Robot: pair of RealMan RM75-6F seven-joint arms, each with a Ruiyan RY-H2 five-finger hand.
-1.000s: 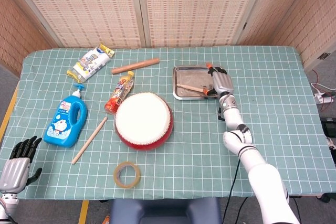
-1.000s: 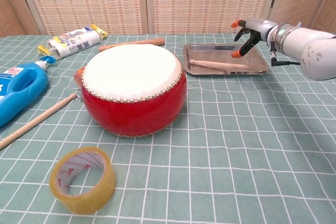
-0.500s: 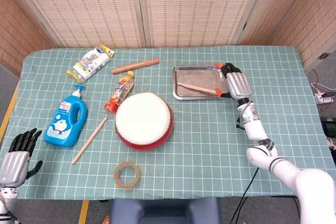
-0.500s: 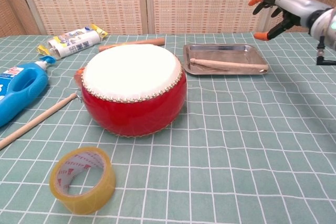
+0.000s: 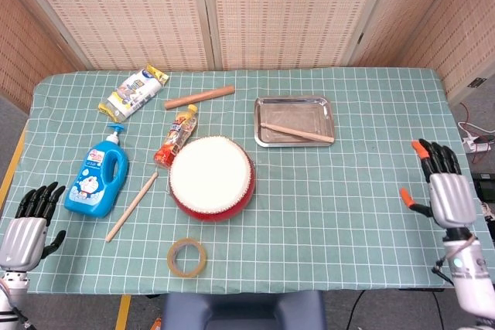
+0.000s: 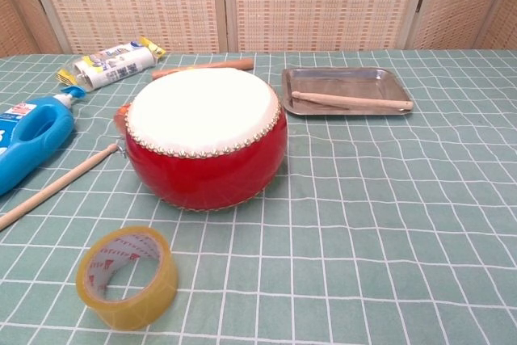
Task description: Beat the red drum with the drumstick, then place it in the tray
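The slim wooden drumstick [image 5: 297, 131] lies slantwise inside the shallow rectangular steel tray [image 5: 266, 103], at about two o'clock from the round red drum with a white skin [image 5: 211, 177]. The right hand [image 5: 443, 189] hangs over the table near its right edge at four o'clock, fingers spread, holding nothing. The left hand [image 5: 26, 229] sits at eight o'clock, fingers apart and empty.

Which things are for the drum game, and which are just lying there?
For the game: red drum, drumstick lying in the tray.

Just lying there: blue bottle, tape roll, second stick, wooden rod, snack packets.
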